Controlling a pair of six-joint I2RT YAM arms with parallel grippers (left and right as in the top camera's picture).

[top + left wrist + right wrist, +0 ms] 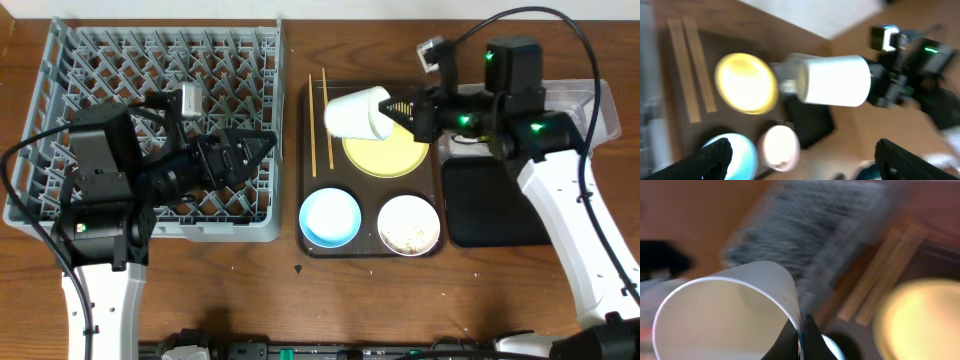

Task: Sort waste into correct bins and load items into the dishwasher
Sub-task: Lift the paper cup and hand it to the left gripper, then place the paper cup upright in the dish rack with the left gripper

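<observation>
Gripping a white cup by its rim, our right tool is clenched on it and holds it tipped on its side above the yellow plate on the brown tray. Our left tool hangs released, jaws wide, over the grey dish rack, grasping nothing. Chopsticks lie on the tray's rack side; the blue bowl and small white bowl sit along its near side.
</observation>
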